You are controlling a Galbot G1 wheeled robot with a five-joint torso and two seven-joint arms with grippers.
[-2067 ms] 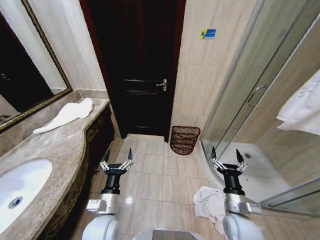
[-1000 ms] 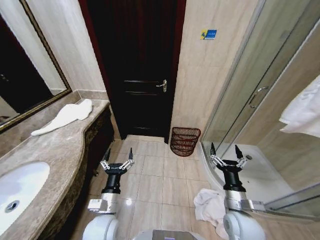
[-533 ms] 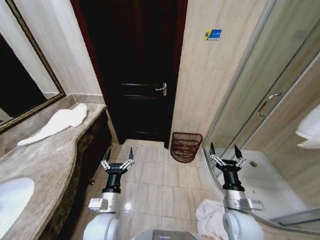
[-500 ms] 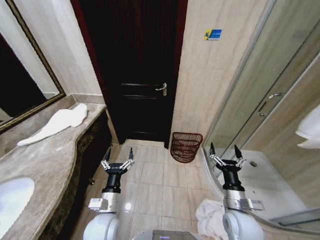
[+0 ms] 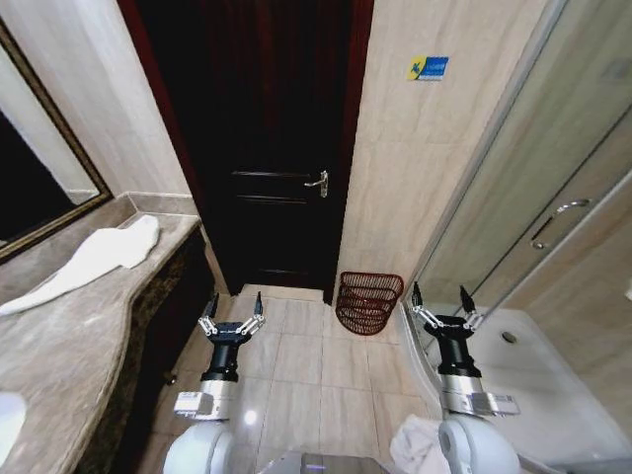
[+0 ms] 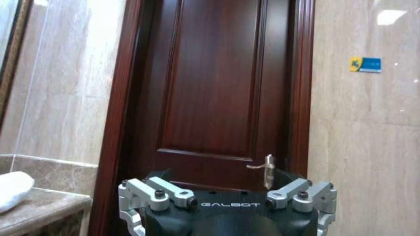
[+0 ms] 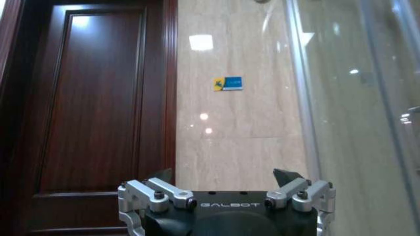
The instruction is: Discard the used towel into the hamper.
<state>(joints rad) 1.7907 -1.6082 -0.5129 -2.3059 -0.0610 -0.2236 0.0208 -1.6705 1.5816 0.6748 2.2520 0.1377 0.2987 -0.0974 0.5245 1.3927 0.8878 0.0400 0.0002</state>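
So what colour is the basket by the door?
Reddish-brown; the hamper shows best in the head view.

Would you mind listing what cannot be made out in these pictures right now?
- Towel on the floor: head view, largely hidden behind the right arm and cut by the bottom edge.
- Hamper: head view, too far off to see inside.
- Towel on the counter: head view, its near end runs off the left edge.
- Left gripper and right gripper: both open and empty; in the wrist views the fingertips are partly hidden behind the silver linkages.
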